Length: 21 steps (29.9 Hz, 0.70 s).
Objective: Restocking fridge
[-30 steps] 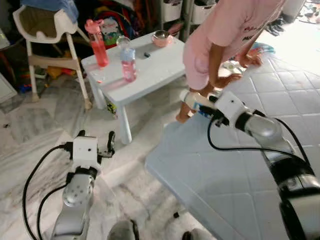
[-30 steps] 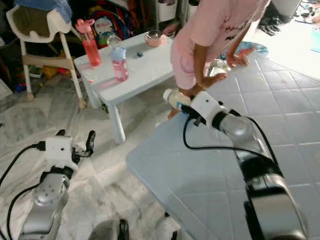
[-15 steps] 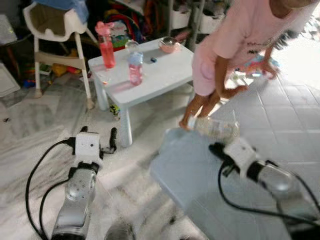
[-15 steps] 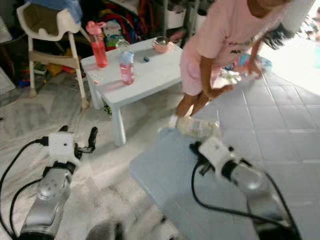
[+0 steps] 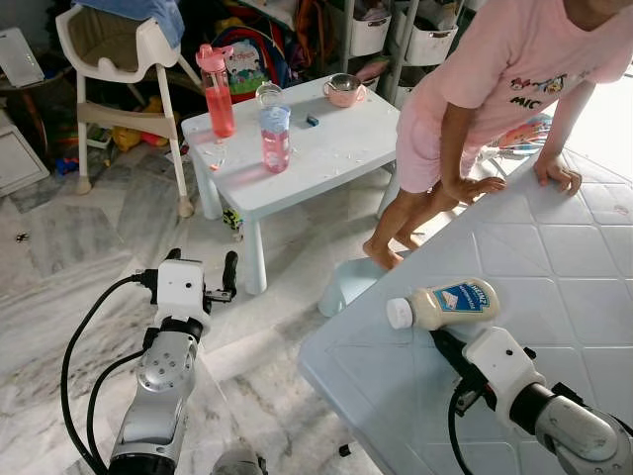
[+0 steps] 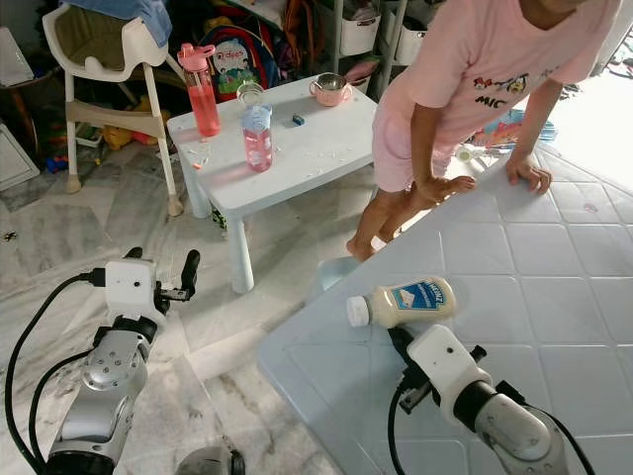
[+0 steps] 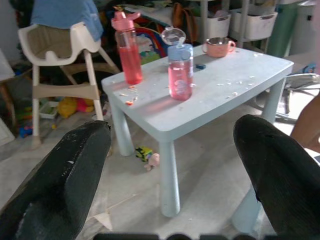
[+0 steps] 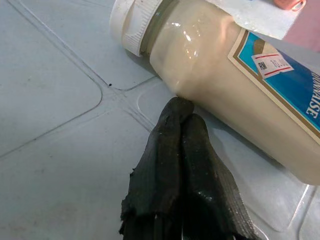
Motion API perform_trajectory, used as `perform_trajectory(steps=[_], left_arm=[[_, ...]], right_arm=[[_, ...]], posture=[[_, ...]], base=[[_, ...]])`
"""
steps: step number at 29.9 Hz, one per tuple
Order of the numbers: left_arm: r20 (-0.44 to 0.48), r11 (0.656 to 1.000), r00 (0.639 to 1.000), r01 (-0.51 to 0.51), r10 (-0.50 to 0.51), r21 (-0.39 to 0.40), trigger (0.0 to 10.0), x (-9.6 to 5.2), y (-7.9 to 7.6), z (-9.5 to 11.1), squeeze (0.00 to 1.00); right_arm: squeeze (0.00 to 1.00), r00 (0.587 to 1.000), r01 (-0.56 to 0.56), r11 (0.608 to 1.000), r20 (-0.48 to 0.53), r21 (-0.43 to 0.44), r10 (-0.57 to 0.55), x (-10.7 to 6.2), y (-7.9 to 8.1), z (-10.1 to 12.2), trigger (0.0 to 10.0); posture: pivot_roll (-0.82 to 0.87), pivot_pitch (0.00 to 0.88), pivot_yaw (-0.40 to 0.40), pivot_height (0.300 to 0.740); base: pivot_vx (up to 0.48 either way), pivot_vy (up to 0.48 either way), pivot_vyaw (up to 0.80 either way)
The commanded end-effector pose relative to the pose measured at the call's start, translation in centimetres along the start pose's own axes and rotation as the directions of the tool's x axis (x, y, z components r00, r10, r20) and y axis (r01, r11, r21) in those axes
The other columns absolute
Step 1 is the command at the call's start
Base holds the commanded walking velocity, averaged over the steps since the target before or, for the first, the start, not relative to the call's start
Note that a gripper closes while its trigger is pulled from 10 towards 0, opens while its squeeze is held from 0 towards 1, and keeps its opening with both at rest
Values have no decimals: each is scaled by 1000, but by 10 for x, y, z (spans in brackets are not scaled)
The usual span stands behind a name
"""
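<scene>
Released a moment ago, the mayonnaise bottle (image 5: 442, 303) now lies on its side near the edge of the pale blue table (image 5: 554, 267). Our right gripper (image 8: 175, 117) sits clenched and empty, tips apparently touching it; our left gripper (image 7: 170, 165) hangs spread. We judge the plastic soft and slick, best grasped mid-body.

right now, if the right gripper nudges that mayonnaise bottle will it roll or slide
The mayonnaise bottle lies on its side on the smooth pale blue table, so it would probably roll. It looks nearly full, likely heavy for its size. The right gripper, fingers shut, touches its glossy, probably slippery side.
</scene>
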State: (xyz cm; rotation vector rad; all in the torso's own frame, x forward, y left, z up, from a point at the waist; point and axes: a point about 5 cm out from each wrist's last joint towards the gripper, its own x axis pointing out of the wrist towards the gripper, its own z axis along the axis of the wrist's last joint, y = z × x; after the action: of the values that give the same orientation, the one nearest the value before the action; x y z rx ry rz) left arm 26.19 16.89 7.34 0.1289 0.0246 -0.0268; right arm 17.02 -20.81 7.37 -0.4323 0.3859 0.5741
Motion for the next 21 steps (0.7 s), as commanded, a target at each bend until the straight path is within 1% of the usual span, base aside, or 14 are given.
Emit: perform_trajectory(steps=[1, 2, 4, 5, 6, 9, 10, 11, 13, 14, 17, 18, 19, 21], left_arm=[[-2, 1000, 1000, 13, -13, 6, 10000, 1, -2, -1, 0], [-2, 1000, 1000, 13, -13, 7, 10000, 1, -2, -1, 0], [-2, 1000, 1000, 14, -14, 7, 10000, 2, -2, -1, 0], [-2, 1000, 1000, 15, -15, 8, 10000, 3, -1, -2, 0], [-2, 1000, 1000, 15, -15, 8, 10000, 3, -1, -2, 0], [0, 1000, 1000, 14, -14, 6, 10000, 5, -1, -1, 0], [2, 1000, 1000, 16, -16, 3, 10000, 6, -3, -1, 0], [2, 1000, 1000, 17, -17, 3, 10000, 6, -3, -1, 0], [2, 1000, 1000, 17, -17, 3, 10000, 6, -3, -1, 0], [2, 1000, 1000, 20, -20, 3, 10000, 7, -4, -2, 0], [1, 1000, 1000, 22, -22, 3, 10000, 7, -4, -2, 0], [1, 1000, 1000, 23, -23, 2, 10000, 8, -4, -2, 0], [1, 1000, 1000, 23, -23, 2, 10000, 8, -4, -2, 0], [1, 1000, 1000, 25, -25, 2, 10000, 8, -5, -2, 0]], right_arm=[[0, 928, -137, 978, -326, 160, 183, -9, 43, -73, 0], [0, 934, -135, 980, -311, 144, 175, -6, 41, -70, 275], [0, 938, -134, 982, -301, 134, 169, -4, 40, -69, 275], [1000, 971, -81, 993, -217, 85, 98, 10, 30, -52, 10000], [1000, 971, -81, 993, -217, 85, 98, 10, 30, -52, 10000], [1000, 991, -26, 998, -130, 57, 33, 25, 20, -35, 10000], [1000, 1000, -8, 998, -25, 63, 10, 36, 15, -16, 10000], [1000, 1000, -6, 998, 13, 64, 5, 40, 13, -9, 10000], [1000, 1000, -6, 998, 13, 64, 5, 40, 13, -9, 10000], [1000, 998, -5, 998, 69, 62, 0, 45, 11, 0, 10000], [1000, 990, -13, 997, 142, 71, 2, 52, 6, 12, 10000], [1000, 979, -38, 996, 205, 78, 22, 55, 4, 21, 10000], [1000, 979, -38, 996, 205, 78, 22, 55, 4, 21, 10000], [1000, 964, -71, 994, 262, 89, 45, 57, 6, 29, 10000]], posture=[[-32, 66, 48, 740], [-35, 64, 48, 740], [-35, 64, 48, 740], [-35, 57, 47, 740], [-35, 57, 47, 740], [-34, 51, 47, 740], [-32, 44, 45, 740], [-32, 43, 44, 740], [-32, 43, 44, 740], [-31, 38, 43, 740], [-31, 37, 43, 740], [-31, 35, 42, 740], [-31, 35, 42, 740], [-30, 35, 41, 740]], base=[[0, 0, 0], [0, 0, 0], [0, 0, 0], [0, 0, 0], [0, 0, 0], [0, 0, 0], [0, 0, 0], [0, 0, 0], [0, 0, 0], [0, 0, 0], [0, 0, 0], [0, 0, 0], [0, 0, 0], [0, 0, 0]])
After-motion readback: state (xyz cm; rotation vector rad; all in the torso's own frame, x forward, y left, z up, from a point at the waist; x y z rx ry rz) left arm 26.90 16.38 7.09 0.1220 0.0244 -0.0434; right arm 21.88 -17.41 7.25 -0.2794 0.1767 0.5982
